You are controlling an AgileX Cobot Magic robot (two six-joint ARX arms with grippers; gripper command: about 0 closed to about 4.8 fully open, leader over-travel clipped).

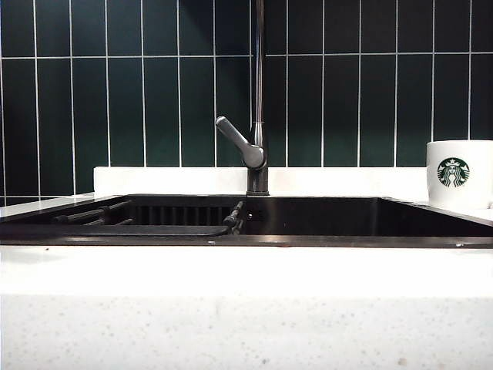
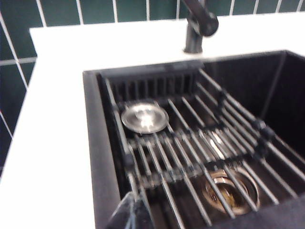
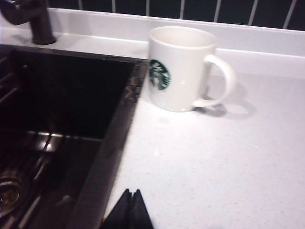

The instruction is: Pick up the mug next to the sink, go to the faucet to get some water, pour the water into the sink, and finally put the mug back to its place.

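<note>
Dark green tiles (image 1: 146,85) with pale grout rise as a wall behind the sink (image 1: 323,220), which is the landmark here: a wide dark basin sunk into a white speckled stone surface (image 1: 246,308) that frames it on every side. Inside the sink, toward its left half, a dark wire rack (image 2: 200,143) of thin parallel rods spans the basin; a round shiny metal disc (image 2: 144,118) lies on the rack near the sink's back wall, and below the rods a brass-coloured drain (image 2: 228,191) shows in the sink floor. The faucet (image 1: 258,100) stands on the surface directly behind the sink's back edge, roughly at its middle, a slim dark pipe going up out of the exterior view, with its lighter grey lever (image 1: 239,142) angled up and to the left. The mug (image 3: 183,69) stands upright on the surface just beside the sink's right rim, logo facing the basin side and handle turned away from the sink. The left gripper (image 2: 131,214) hovers above the sink's left front part, over the rack, its dark fingertips closed to a narrow gap. The right gripper (image 3: 129,212) hangs over the surface by the sink's right edge, well short of the mug, clenched on nothing.
</note>
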